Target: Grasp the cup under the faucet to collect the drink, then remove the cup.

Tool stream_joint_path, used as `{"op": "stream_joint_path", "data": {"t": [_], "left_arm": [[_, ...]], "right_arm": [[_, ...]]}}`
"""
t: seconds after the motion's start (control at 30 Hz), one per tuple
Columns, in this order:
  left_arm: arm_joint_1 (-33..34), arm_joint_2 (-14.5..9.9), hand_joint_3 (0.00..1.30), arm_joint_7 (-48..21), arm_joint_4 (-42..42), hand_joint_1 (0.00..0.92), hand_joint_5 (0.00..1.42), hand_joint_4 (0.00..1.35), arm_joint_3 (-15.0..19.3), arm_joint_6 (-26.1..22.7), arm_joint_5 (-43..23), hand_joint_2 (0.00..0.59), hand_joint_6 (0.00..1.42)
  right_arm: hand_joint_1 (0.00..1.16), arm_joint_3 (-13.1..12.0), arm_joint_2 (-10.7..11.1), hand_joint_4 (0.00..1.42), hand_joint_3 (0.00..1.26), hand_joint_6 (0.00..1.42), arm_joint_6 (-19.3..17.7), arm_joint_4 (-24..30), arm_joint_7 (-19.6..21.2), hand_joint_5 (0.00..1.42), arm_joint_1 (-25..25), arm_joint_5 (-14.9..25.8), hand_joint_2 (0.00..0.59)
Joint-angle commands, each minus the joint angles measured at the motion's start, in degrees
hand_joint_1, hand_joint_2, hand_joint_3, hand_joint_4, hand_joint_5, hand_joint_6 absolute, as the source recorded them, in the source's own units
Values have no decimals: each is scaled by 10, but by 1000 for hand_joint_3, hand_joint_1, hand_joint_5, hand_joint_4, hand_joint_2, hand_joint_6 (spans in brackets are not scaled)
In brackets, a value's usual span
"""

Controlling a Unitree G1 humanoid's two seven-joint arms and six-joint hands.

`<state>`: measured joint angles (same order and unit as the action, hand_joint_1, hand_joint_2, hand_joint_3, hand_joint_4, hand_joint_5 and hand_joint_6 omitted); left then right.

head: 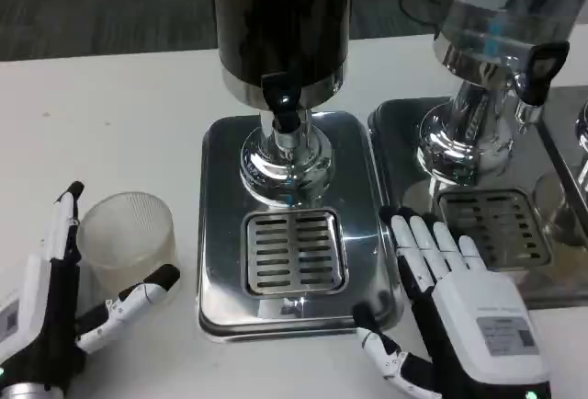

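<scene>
**One cup, two dispensers, two hands, nothing held**

So here's the count. One cup (129,238), frosted translucent plastic, standing upright on the white table (110,114) at the near left, just left of the middle dispenser's base and not under any faucet.

Two drink dispensers: the dark one (282,22) in the middle with a black faucet (280,100) over a slotted drip grate (294,250) set in a shiny steel tray (220,233), and a second clear-topped one (501,13) at the far right with its own black tap (537,73) and grate (496,224).

Two hands. The left hand (55,312) is spread wide beside the cup, fingers on either side of it but not clamped, holding nothing. The right hand (450,302) lies flat, its fingers side by side pointing away, near the gap between the two trays, also holding nothing.
</scene>
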<state>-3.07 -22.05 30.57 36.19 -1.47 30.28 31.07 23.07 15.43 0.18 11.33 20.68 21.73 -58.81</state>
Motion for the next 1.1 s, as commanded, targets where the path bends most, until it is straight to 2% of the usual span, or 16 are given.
{"op": "stream_joint_path", "data": {"t": [0.03,0.4,0.53,0.77,1.1], "left_arm": [[27,0,0,0,37,200,165,0,-10,-3,-7,24,170],[62,-7,0,-8,80,183,232,0,-25,-2,-20,23,199],[70,-6,39,-1,95,186,326,81,-26,13,-24,30,299],[88,-4,229,25,125,283,607,342,-38,41,-15,57,650],[90,-9,297,91,133,387,694,431,-69,44,21,109,761]], "right_arm": [[321,-4,0,0,0,0,3,-2,1,0,-5,5,408],[318,3,2,0,0,5,1,-3,-5,0,-3,11,410],[317,3,-2,0,0,11,5,-1,1,0,1,9,409],[316,1,-9,0,0,28,13,4,3,0,10,7,410],[316,-1,-5,0,0,41,8,0,-7,0,1,11,411]]}}
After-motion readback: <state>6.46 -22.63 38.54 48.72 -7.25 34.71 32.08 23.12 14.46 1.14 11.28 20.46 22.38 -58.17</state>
